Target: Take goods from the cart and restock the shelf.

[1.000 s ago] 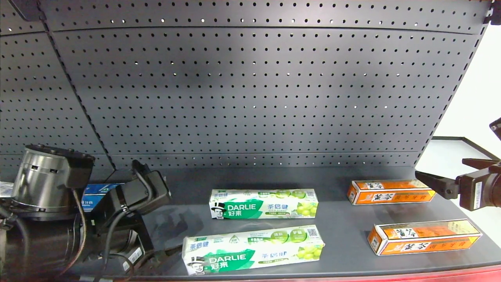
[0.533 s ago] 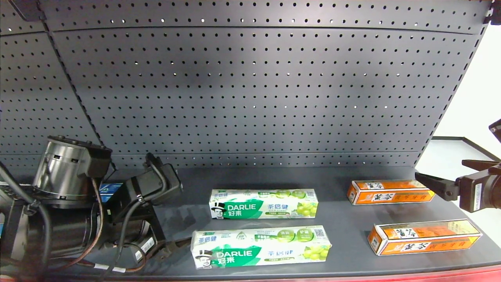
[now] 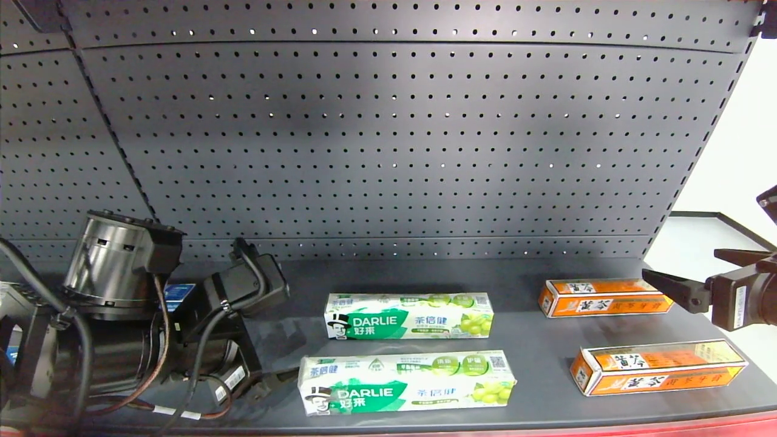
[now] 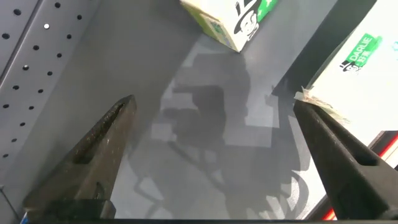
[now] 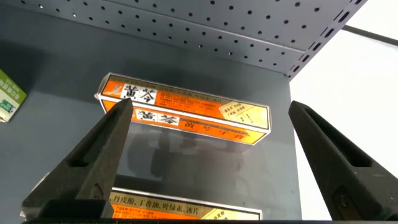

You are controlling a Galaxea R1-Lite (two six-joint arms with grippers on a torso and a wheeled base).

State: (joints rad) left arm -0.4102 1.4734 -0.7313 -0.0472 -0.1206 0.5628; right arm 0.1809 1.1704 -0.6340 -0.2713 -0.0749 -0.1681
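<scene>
We see the left gripper (image 4: 211, 155) low over the dark shelf (image 3: 534, 340), at its left end. Its jaws are spread wide, with nothing between them but bare shelf. One of its fingers (image 4: 336, 162) ends just beside the left end of the front green box (image 3: 407, 382); we cannot tell whether they touch. The rear green box (image 3: 408, 315) lies parallel to it, closer to the pegboard back panel (image 3: 388, 152), with a gap between the two. Behind the left arm we make out part of a blue box (image 3: 180, 295).

At the right end of the shelf the right gripper (image 5: 211, 106) hangs well above the surface, also wide open and holding nothing. Its wrist camera looks past its fingers at the rear orange box (image 3: 607, 297). The front orange box (image 3: 658, 366) lies flat near the shelf's front edge, apart from the rear one. All four boxes lie lengthwise along the shelf.
</scene>
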